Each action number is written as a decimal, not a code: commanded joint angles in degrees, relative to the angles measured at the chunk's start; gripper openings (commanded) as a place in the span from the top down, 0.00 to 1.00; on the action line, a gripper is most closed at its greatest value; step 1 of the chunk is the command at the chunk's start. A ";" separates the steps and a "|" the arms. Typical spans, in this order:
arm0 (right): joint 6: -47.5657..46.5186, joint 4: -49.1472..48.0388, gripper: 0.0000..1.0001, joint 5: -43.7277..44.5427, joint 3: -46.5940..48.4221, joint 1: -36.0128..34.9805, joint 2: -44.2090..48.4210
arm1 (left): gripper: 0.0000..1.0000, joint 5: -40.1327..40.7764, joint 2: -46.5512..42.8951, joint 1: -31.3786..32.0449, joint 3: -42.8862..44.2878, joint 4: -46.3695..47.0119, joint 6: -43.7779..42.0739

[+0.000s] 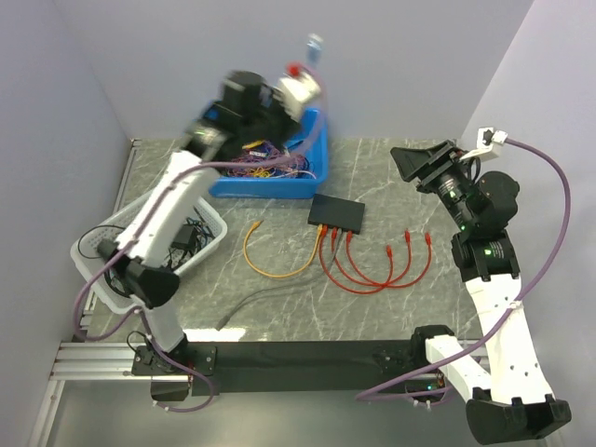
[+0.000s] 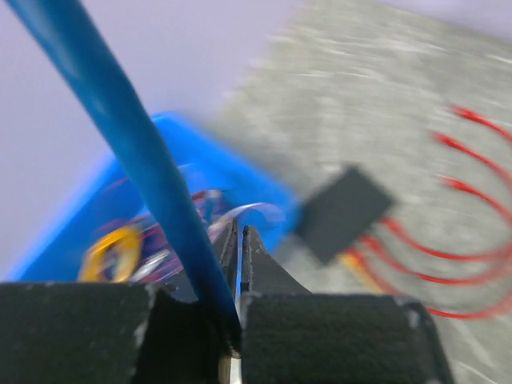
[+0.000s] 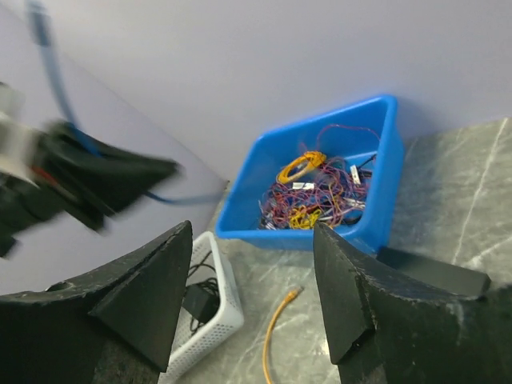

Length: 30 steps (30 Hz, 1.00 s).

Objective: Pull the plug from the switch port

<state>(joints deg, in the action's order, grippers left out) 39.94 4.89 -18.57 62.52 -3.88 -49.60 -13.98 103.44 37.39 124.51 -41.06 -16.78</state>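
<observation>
The black switch [image 1: 337, 214] lies flat mid-table, just in front of the blue bin [image 1: 317, 172]. Red cables [image 1: 372, 275] and a yellow cable [image 1: 270, 256] run from its near edge onto the table. My left gripper [image 1: 300, 88] is raised over the bin and blurred by motion. It is shut on a blue cable [image 2: 136, 152] whose plug end [image 1: 315, 43] sticks up. The left wrist view shows the switch [image 2: 344, 212] below, apart from the gripper [image 2: 238, 230]. My right gripper [image 1: 417, 164] hovers open and empty to the right of the switch; its wrist view shows it [image 3: 252, 228] wide open.
The blue bin [image 3: 376, 228] holds a tangle of thin wires. A white perforated basket [image 1: 209, 223] with a black adapter stands at the left. A grey cable [image 1: 256, 303] lies near the front. Walls close in behind and at the sides.
</observation>
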 commanded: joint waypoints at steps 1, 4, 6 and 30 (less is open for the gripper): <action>-2.24 -1.11 0.31 0.28 -0.99 -0.16 2.14 | 1.00 2.20 -7.01 -5.99 0.56 0.73 -0.36; -3.20 -0.06 0.31 1.86 -2.40 -0.16 3.02 | 1.00 5.26 -12.18 -9.77 -1.01 -3.49 -2.82; -4.17 0.65 0.31 2.22 -3.19 -0.16 3.46 | 1.00 7.02 -14.74 -11.97 -4.61 -5.61 -4.83; -4.17 -0.49 0.31 -0.50 -10.05 -0.16 0.39 | 1.00 6.85 -27.86 -48.35 -56.99 -16.88 -18.38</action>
<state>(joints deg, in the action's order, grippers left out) 35.77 6.90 -17.74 52.84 -3.88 -49.15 -5.82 75.57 -8.03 72.47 -62.67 -33.41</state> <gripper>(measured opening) 0.689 0.072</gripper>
